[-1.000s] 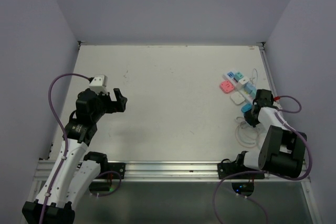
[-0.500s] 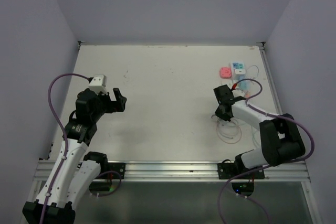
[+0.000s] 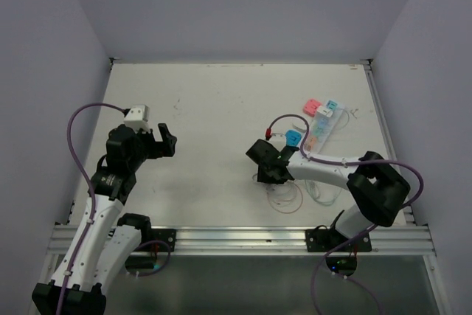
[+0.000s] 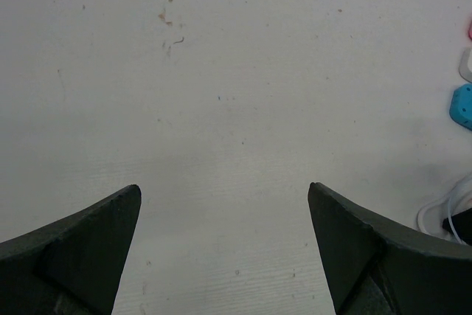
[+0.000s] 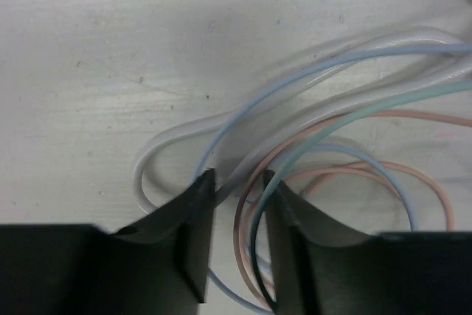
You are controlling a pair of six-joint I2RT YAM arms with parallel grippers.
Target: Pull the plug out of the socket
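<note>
Right hand (image 5: 237,176) nearly together astride limp cords (image 5: 346,53), clamp unclear; light socket (image 3: 324,125) likely slides, so we'd grab the rigid plug (image 3: 293,137).

Robot lab test cell: a bare white table (image 3: 221,108) is boxed in by plain lavender-grey walls (image 3: 236,5) on the left, back and right of the top view, under flat, even light. The left arm (image 3: 103,189) and right arm (image 3: 372,189), both white and black, are bolted to an aluminium extrusion rail (image 3: 236,240) along the bottom edge, with purple cables (image 3: 74,138) looping loose off them and a small white box (image 3: 138,116) on the left wrist. The tabletop looks scuffed and speckled in the left wrist view, and the socket (image 3: 322,127) with coloured faces lies loose at right of centre like a test prop.
</note>
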